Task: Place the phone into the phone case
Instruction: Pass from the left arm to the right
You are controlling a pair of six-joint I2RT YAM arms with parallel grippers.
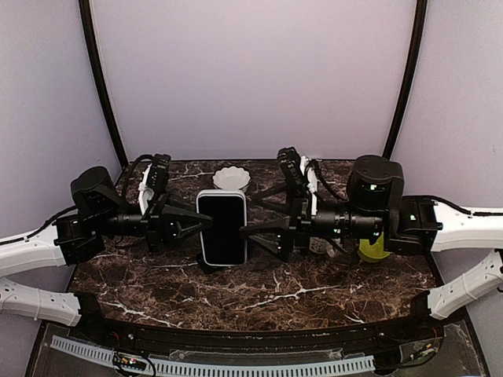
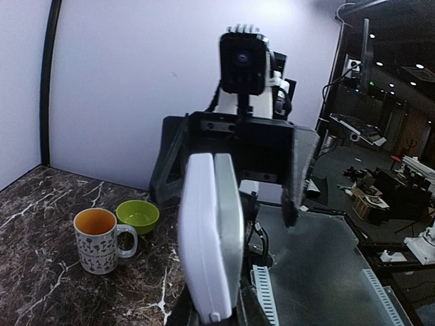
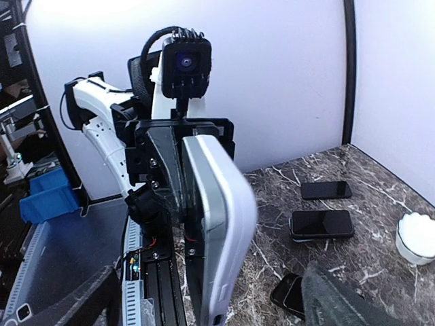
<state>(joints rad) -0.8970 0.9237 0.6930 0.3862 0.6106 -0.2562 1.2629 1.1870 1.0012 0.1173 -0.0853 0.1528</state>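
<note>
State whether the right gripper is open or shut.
Open: the right gripper shows fingers wide apart in its wrist view's lower corners; the left gripper holds the phone.

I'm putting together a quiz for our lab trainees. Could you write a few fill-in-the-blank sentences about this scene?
1. The phone sits in a ___ case.
2. The mug stands beside a ___ bowl.
3. The left pincer grips the phone, while the right pincer is ___.

Missing words: white; green; open.
</note>
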